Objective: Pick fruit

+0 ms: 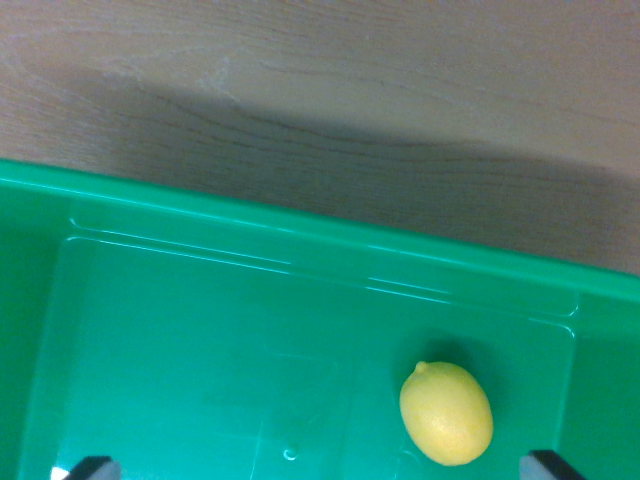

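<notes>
A lemon (446, 413) lies in a green bin (200, 215) on wood.

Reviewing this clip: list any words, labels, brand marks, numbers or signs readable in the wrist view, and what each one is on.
None: no text, label, number or sign can be read in the wrist view.
Lemon: plain yellow skin, no sticker showing.
Green bin: bare plastic; only moulded ridges and glare, no embossed mark legible.
Wooden table: wood grain only.
Pincer fingertips: dark tips at the bottom edge, no marking visible.
</notes>
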Robot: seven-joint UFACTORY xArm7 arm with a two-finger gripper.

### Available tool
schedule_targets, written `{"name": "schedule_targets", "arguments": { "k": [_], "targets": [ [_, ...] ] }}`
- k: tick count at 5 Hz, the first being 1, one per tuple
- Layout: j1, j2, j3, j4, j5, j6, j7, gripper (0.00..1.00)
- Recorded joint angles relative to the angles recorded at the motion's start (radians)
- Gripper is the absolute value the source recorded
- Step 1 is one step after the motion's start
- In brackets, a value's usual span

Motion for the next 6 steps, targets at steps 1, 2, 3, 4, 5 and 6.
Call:
{"name": "schedule_targets", "arguments": {
  "k": [1, 2, 3, 4, 5, 6],
  "targets": [
    [0.0000, 0.000, 0.000, 0.000, 0.0000, 0.000, 0.000, 0.00],
    [-0.0074, 0.023, -0.007, -0.025, -0.0017, -0.046, -0.031, 0.00],
    [-0.0074, 0.023, -0.007, -0.025, -0.0017, -0.046, -0.031, 0.00],
    [-0.0146, 0.045, -0.014, -0.050, -0.0033, -0.090, -0.062, 0.00],
    [-0.0146, 0.045, -0.014, -0.050, -0.0033, -0.090, -0.062, 0.00],
    [-0.0222, 0.068, -0.021, -0.076, -0.0051, -0.138, -0.094, 0.00]
  ]
}}
